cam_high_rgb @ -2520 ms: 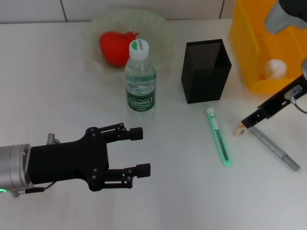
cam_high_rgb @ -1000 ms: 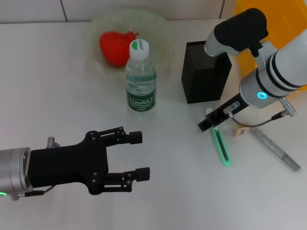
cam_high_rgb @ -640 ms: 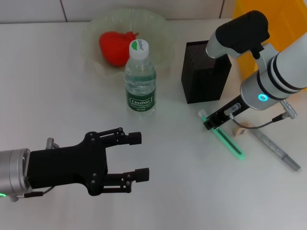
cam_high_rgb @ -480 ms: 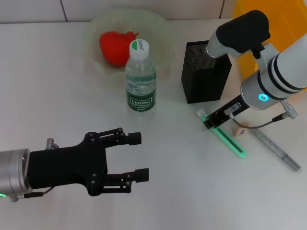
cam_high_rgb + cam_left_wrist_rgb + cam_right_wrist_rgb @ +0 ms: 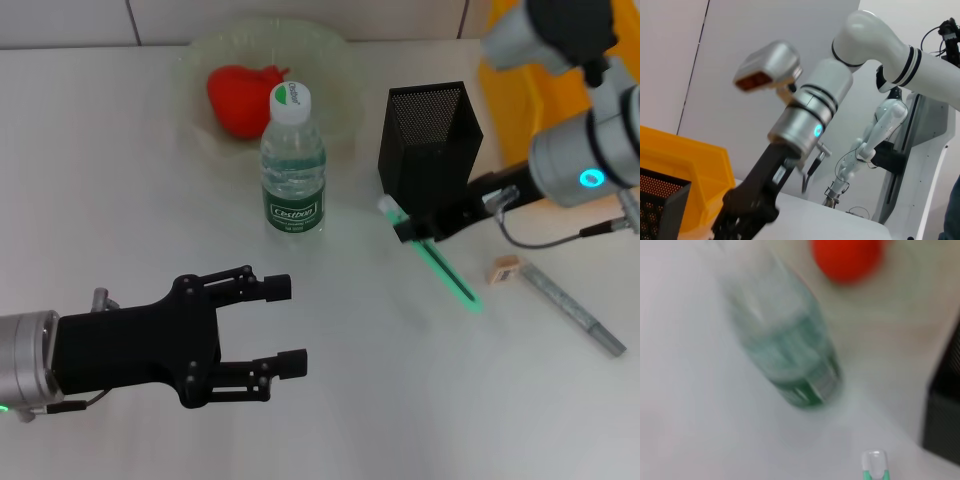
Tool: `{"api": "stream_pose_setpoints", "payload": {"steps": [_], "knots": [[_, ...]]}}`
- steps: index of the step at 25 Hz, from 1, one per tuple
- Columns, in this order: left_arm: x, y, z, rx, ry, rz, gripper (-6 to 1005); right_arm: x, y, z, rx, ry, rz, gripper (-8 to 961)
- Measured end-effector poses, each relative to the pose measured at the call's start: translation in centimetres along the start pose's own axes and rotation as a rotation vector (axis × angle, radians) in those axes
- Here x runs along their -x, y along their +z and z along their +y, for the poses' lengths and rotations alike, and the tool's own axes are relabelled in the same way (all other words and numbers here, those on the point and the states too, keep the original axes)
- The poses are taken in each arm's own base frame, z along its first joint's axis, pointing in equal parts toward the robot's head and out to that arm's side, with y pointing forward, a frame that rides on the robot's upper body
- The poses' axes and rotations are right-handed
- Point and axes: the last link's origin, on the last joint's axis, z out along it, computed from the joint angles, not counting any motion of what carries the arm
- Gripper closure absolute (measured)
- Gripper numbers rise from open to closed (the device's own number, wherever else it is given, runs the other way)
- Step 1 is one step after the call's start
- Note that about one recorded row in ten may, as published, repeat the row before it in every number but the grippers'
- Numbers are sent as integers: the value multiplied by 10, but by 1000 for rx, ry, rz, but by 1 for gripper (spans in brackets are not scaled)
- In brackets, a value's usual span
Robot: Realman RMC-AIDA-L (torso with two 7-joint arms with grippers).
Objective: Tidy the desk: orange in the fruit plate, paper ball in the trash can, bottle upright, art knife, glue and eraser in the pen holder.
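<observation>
My right gripper (image 5: 422, 228) is shut on the green art knife (image 5: 436, 260), which hangs tilted just in front of the black mesh pen holder (image 5: 430, 140); its white tip (image 5: 874, 464) shows in the right wrist view. On the table to the right lie the eraser (image 5: 505, 270) and the grey glue stick (image 5: 576, 311). The bottle (image 5: 293, 165) stands upright before the fruit plate (image 5: 330, 60), which holds the orange (image 5: 240, 95). The yellow trash can (image 5: 505, 95) sits at the back right; the paper ball is hidden. My left gripper (image 5: 287, 323) hovers open at the front left.
The right arm (image 5: 590, 150) reaches over the trash can and the table's right side. In the left wrist view that arm (image 5: 805, 125) shows beside the trash can (image 5: 685, 170) and the pen holder (image 5: 660, 210). Bottle (image 5: 785, 355) and orange (image 5: 847, 257) appear in the right wrist view.
The right arm came from the trash can, closed on the art knife and lifted it left and back toward the pen holder. The left arm barely moved.
</observation>
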Motion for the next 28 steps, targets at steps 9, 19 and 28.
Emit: {"api": "stream_pose_setpoints", "payload": {"steps": [9,19,28], "knots": [[-1,3,-1,-4,1,3,187,7,-67,-45,190,-2,-670,784],[-1,5,-3,-10,-2,8,187,0,-37,-72,88,-64,-961,785],[0,5,-4,-23,-1,6,187,0,-30,-72,63,-78,-954,780]]}}
